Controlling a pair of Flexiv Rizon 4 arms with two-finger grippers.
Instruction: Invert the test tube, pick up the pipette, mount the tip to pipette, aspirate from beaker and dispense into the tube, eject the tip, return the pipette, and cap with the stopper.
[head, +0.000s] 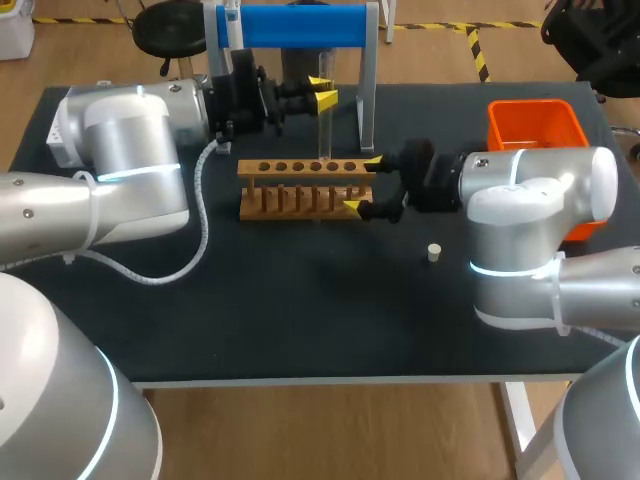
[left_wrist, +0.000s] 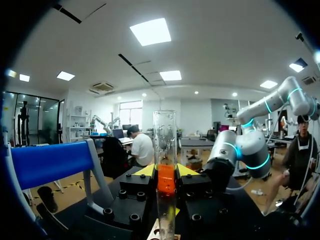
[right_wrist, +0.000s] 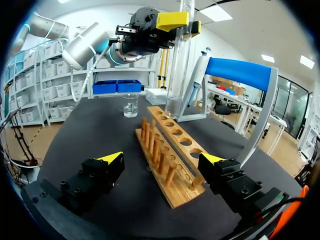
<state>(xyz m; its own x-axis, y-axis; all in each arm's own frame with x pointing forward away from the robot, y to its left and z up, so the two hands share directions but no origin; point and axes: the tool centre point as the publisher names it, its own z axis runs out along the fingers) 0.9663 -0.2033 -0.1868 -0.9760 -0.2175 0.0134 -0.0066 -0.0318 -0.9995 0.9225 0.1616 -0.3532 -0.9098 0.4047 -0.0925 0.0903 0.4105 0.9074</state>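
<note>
my left claw (head: 323, 91) is clenched on the test tube (head: 324, 135), holding it upright over the wooden rack (head: 300, 190). it's thin glass, so probably light, slick and breakable. i'd grip mid-body, gently. my right claw (head: 362, 183) gapes around the rack's 3 o'clock end. the stopper (head: 434, 252) sits at the rack's 4 o'clock.

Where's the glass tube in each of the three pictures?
Head view: test tube upright over the wooden rack, gripped by the left pincer.
Left wrist view: test tube between this pincer's yellow tips.
Right wrist view: test tube at the rack's far end, in the left pincer.
Shared landmark: the blue bar.
</note>
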